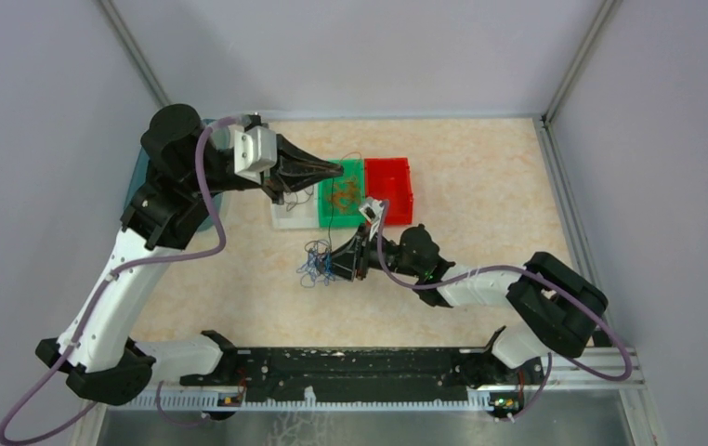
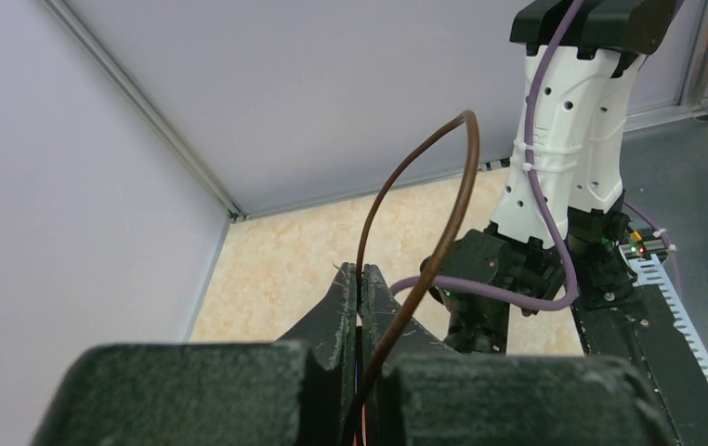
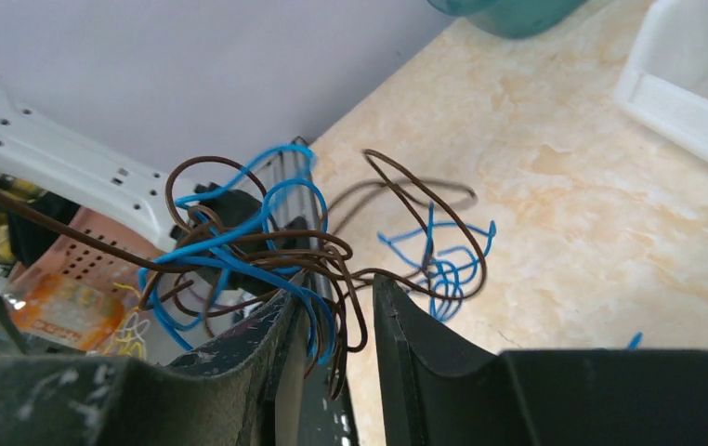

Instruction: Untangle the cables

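Observation:
A clump of blue and dark brown cables [image 1: 317, 264] lies mid-table. My right gripper [image 1: 334, 266] is at its right side. In the right wrist view the gripper [image 3: 341, 283] is open, with several cables [image 3: 239, 243] draped over its left finger and hanging in the gap. More blue and brown loops [image 3: 439, 260] rest on the table beyond. My left gripper [image 1: 339, 170] is raised over the green bin [image 1: 355, 167] and is shut on a thin brown cable [image 2: 466, 130] that arches up from the tips [image 2: 361, 272]. A thin dark strand [image 1: 329, 218] runs from it down towards the clump.
Three bins stand side by side at the back: white [image 1: 285, 216], green holding orange-brown wires [image 1: 343, 193], and red [image 1: 389, 186]. A teal round object [image 1: 209, 203] sits behind the left arm. The white bin [image 3: 685, 93] also shows in the right wrist view. Walls enclose the table.

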Controlling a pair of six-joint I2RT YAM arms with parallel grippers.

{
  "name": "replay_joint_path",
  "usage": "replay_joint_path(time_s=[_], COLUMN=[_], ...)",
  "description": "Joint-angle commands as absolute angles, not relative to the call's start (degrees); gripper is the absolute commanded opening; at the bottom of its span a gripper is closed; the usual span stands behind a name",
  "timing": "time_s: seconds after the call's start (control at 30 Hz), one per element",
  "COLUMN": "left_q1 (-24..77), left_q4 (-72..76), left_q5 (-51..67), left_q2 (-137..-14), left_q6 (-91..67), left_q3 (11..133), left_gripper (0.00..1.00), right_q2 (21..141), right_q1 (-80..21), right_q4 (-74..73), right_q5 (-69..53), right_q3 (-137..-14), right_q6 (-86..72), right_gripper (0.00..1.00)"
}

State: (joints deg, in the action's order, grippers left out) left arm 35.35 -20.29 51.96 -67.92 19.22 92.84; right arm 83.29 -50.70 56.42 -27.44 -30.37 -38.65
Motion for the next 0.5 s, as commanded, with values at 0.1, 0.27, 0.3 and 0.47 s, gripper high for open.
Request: replay_joint_path(time_s=[0.1, 0.27, 0.3, 0.47], left_q1=[35.9, 35.9, 35.9, 35.9], left_q4=[-16.8, -15.2, -14.4, -10.6], left_q5=[52.2, 50.3, 49.7, 45.9], left_q2=[-69.3, -69.9, -69.9, -69.9], left_q6=[17.3, 18.7, 19.2, 22.1], left_q3=[100.8, 105.2, 105.7, 108.7], left_gripper=[0.00, 0.00, 0.00, 0.00], right_q2=[80.9, 80.9, 80.9, 80.2], right_q1=[-51.4, -51.4, -51.4, -51.4], right_q4=[50.9, 49.9, 49.2, 44.9], right_q5=[-19.2, -14.0, -13.1, -7.7], right_q3=[-29.2, -26.2, -25.9, -24.7], right_q6=[-31.5, -31.1, -31.0, -30.7], right_gripper=[0.32, 0.30, 0.30, 0.30])
